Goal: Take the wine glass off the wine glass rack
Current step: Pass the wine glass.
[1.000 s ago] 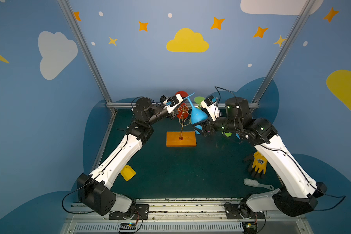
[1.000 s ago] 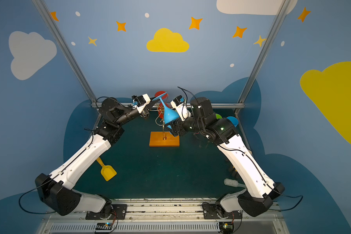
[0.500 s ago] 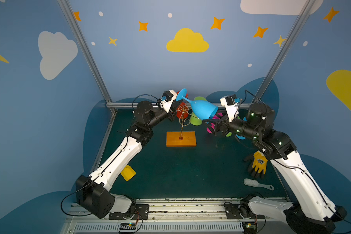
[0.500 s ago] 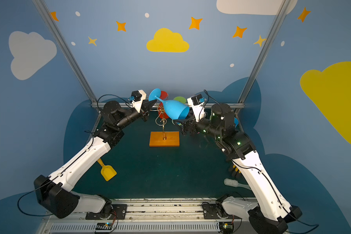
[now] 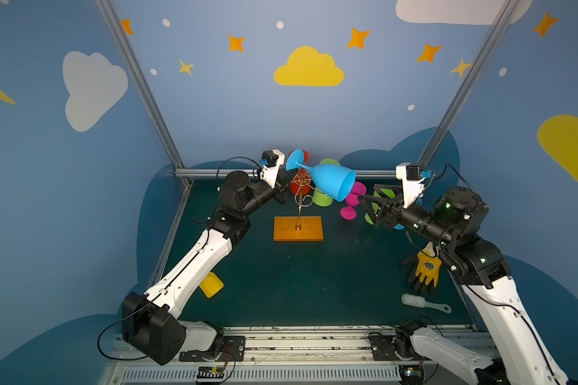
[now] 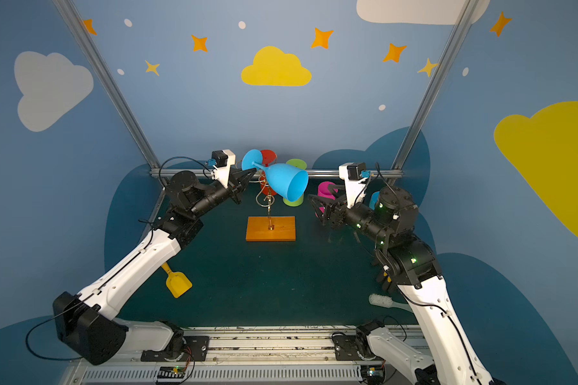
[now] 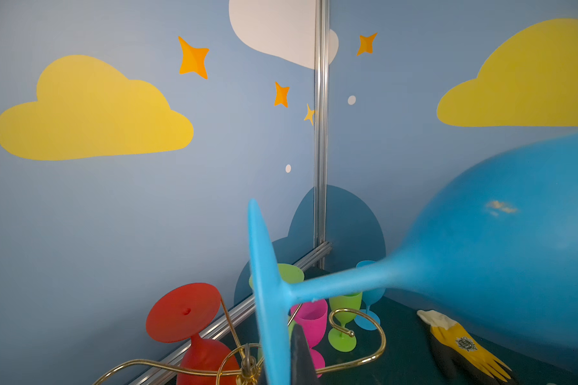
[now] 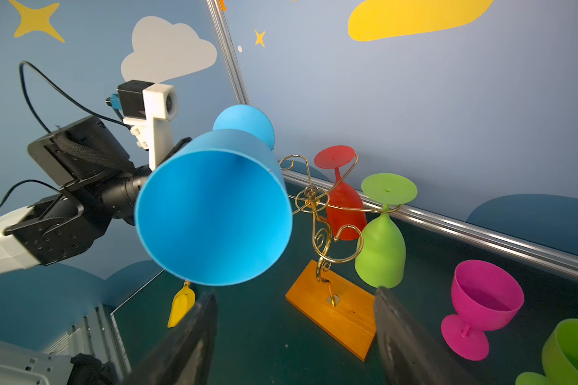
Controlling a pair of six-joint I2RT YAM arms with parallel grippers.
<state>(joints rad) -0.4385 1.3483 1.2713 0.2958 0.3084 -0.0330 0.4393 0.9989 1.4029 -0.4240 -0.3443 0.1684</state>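
My left gripper (image 5: 292,171) (image 6: 252,171) (image 7: 281,353) is shut on the round foot of a blue wine glass (image 5: 331,181) (image 6: 286,181) (image 7: 501,253) (image 8: 214,216). The glass lies almost level above the wine glass rack (image 5: 298,228) (image 6: 270,230) (image 8: 334,310), its bowl pointing right, apparently apart from the gold scroll arms (image 7: 377,336). A red glass (image 5: 299,188) (image 8: 342,200) and a green glass (image 5: 322,198) (image 8: 381,250) hang upside down on the rack. My right gripper (image 5: 367,208) (image 6: 316,206) (image 8: 294,300) stands open and empty, right of the bowl's mouth.
A pink glass (image 5: 352,200) (image 8: 481,300) and a green glass (image 5: 381,196) stand on the mat at the back right. A yellow scoop (image 5: 211,285) lies by the left arm. A yellow-black glove (image 5: 426,268) and a white brush (image 5: 421,302) lie under the right arm.
The right gripper has drawn back to the right, away from the blue glass. The left gripper has lifted the glass, and its bowl has swung up and rightward to lie almost level.
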